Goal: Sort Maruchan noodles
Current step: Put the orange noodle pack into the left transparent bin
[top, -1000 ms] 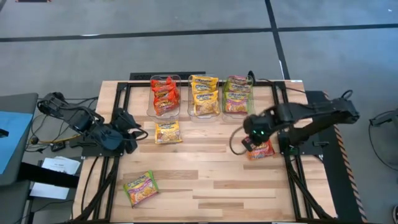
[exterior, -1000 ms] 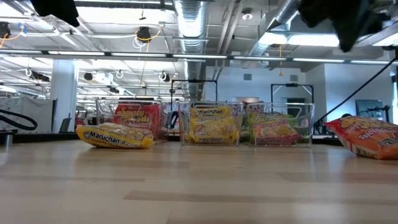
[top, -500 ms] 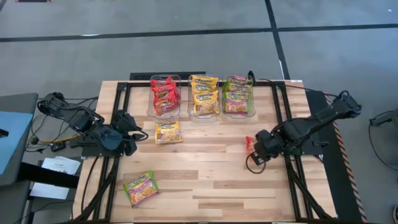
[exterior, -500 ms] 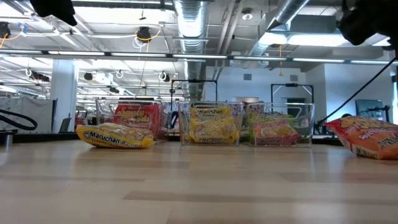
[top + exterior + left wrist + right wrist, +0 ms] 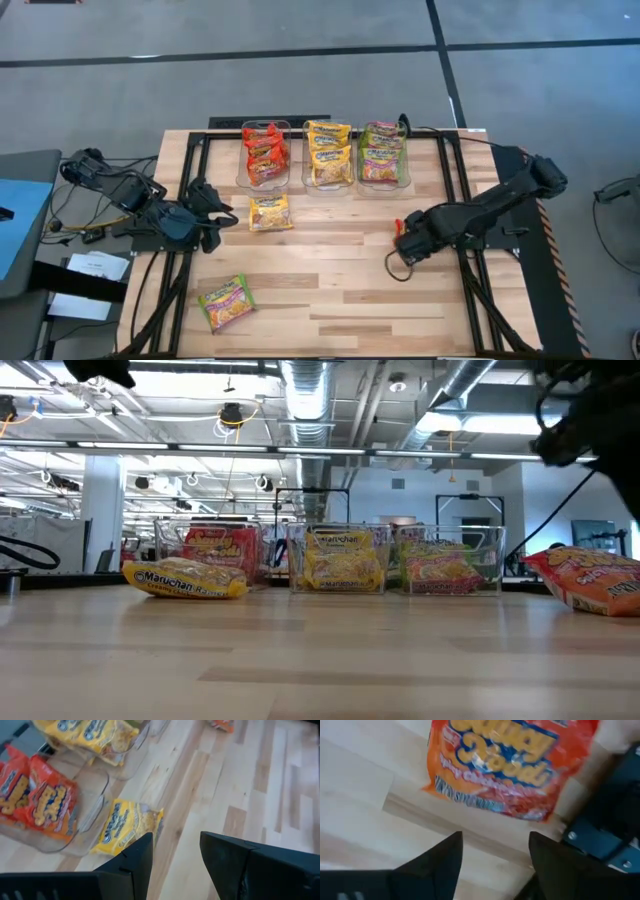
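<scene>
Right gripper (image 5: 404, 243) low over the right part of the tabletop (image 5: 340, 290), jaws parted with nothing between them, poised above a red-orange packet (image 5: 512, 762) lying flat on the wood just ahead of the fingertips (image 5: 437, 865); from overhead only a red sliver of that packet visible at the near edge of the jaws, most of it hidden under the arm; in the low view the same packet (image 5: 588, 580) resting on the wood at the far right. Left gripper (image 5: 213, 218) waiting at the left side of the tabletop, jaws likewise apart and empty, with a yellow packet (image 5: 269, 212) lying loose just beyond the fingertips (image 5: 135, 860), between them and the bins. Past that packet, three clear bins in a row along the back of the tabletop: left bin (image 5: 243, 170) stocked with red-orange packets (image 5: 265, 155), middle bin (image 5: 305, 172) with yellow packets (image 5: 329, 151), right bin (image 5: 405, 170) with green-and-pink packets (image 5: 381, 152). One more green-and-pink packet (image 5: 226, 301) alone near the front left corner, well apart from both sets of jaws and from the bins. Tangle of cables (image 5: 95, 185) off the tabletop behind the left arm.
</scene>
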{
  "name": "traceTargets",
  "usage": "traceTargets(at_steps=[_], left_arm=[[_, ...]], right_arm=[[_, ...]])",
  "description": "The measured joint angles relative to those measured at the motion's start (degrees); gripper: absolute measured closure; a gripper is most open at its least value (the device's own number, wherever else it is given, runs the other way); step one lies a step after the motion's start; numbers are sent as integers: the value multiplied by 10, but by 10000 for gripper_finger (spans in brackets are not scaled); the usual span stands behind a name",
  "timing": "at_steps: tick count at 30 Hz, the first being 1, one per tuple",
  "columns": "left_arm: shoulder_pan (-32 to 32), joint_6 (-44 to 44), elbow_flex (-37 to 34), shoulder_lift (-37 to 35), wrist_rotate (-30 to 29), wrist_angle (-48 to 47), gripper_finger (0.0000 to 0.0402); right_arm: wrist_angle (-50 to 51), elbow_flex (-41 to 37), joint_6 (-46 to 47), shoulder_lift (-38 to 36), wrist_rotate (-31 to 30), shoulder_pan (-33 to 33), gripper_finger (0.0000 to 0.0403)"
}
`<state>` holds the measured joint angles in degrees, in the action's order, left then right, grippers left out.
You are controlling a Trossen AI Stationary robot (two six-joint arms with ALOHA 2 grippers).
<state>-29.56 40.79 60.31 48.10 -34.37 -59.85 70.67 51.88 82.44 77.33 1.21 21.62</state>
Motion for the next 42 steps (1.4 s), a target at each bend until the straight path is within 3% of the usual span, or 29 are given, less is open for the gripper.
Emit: traceTargets(at_steps=[12,22,26,35,37,42], left_arm=[[0,-22,0,0,-1,18,251],[0,-22,0,0,-1,18,251],[0,-21,0,0,-1,18,251],[0,-15,0,0,-4,18,251],[0,-3,0,0,-4,18,251],[0,26,0,0,-5,18,251]], right_arm=[[-16,0,-166,115,-12,-116,143],[-75,-5,-227,196,20,-148,149],[-80,-5,-227,205,34,-146,195],[-83,-5,-211,204,68,-143,374],[-69,7,-205,205,73,-140,390],[-48,62,-197,208,73,-126,390]])
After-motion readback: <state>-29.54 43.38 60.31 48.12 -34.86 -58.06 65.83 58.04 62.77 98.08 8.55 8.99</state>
